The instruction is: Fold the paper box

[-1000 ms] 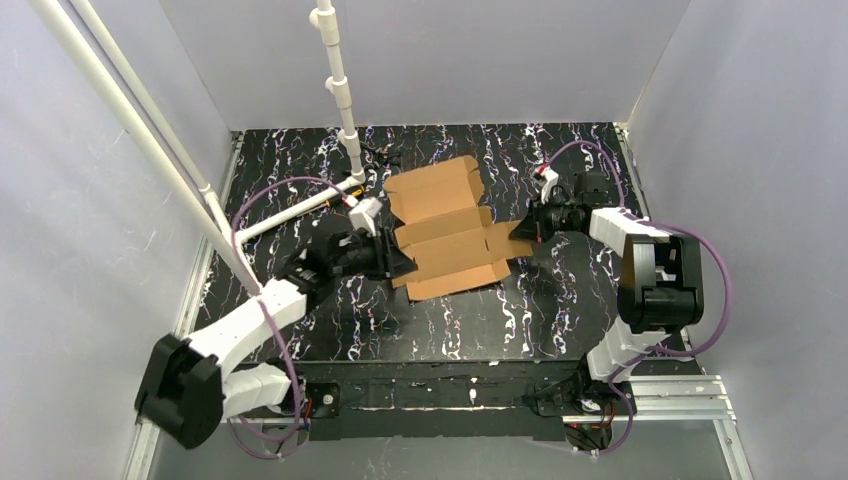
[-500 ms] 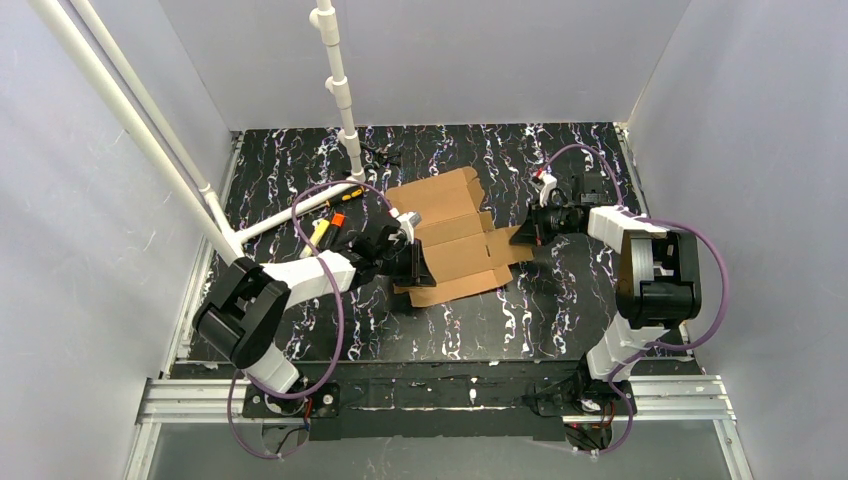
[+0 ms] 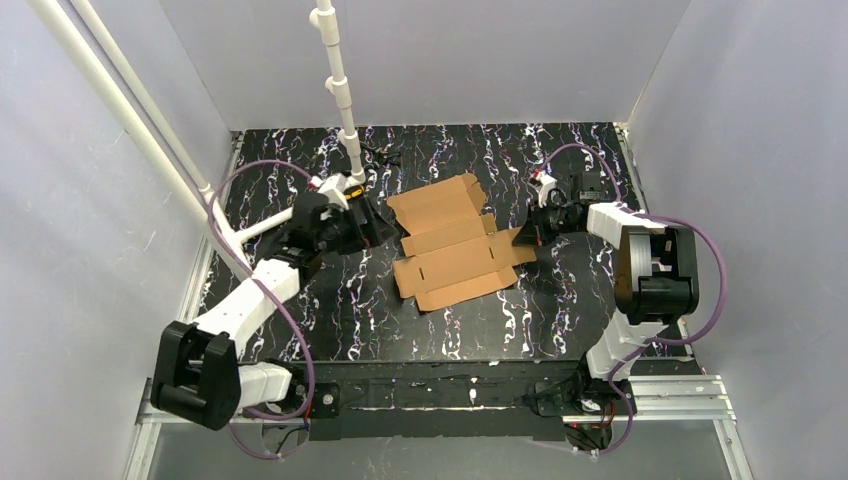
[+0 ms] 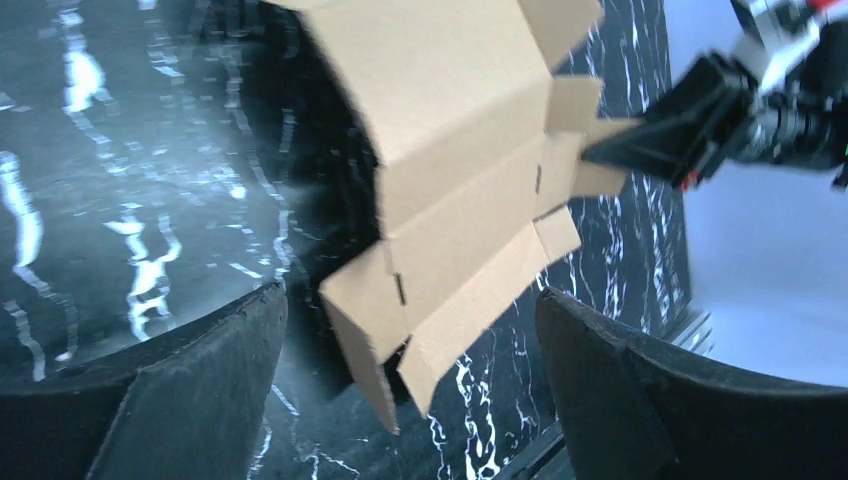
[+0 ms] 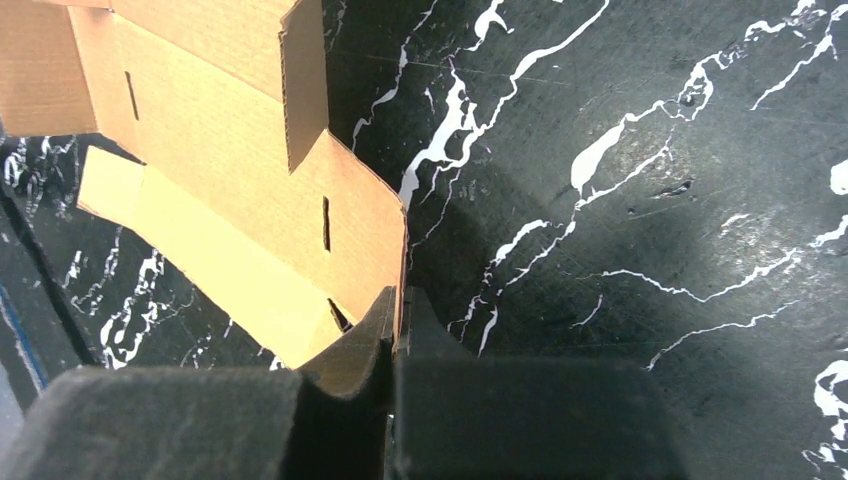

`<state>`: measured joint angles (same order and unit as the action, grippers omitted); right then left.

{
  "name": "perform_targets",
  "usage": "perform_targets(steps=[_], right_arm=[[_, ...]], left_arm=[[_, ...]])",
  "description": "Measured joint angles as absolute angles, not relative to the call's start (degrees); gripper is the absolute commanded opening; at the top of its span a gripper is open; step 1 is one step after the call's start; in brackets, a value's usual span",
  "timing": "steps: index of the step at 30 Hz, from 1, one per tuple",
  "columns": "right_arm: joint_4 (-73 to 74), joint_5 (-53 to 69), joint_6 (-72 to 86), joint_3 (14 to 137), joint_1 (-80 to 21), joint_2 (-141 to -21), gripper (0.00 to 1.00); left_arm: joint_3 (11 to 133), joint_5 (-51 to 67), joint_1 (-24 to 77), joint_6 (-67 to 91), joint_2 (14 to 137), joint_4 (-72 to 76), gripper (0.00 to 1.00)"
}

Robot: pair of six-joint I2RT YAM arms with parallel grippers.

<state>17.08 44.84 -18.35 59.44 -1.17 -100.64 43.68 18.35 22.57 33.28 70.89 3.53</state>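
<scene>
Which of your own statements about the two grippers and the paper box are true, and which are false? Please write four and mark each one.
1. The right gripper is shut on an edge flap of the paper box. True.
2. The left gripper is clamped on the paper box. False: its jaws stand wide open, with no cardboard between them.
3. The paper box is already a closed box. False: it lies opened out on the table, with its flaps spread.
4. The paper box lies between the two grippers. True.
</scene>
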Motion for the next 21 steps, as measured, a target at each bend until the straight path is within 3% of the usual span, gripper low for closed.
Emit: perform_targets(steps=[4,21], right_arm=[[17.41,44.01,-20.34,59.46,-1.3,-100.44,0.01],[19.79,49.71,-33.71,58.19,-1.63,-91.42,0.01]], left_arm=[[40.99,23.97,14.66,37.76,73.21,6.74,0.98],[41.08,35.16,11.84,52.16,82.06,18.52,0.98]])
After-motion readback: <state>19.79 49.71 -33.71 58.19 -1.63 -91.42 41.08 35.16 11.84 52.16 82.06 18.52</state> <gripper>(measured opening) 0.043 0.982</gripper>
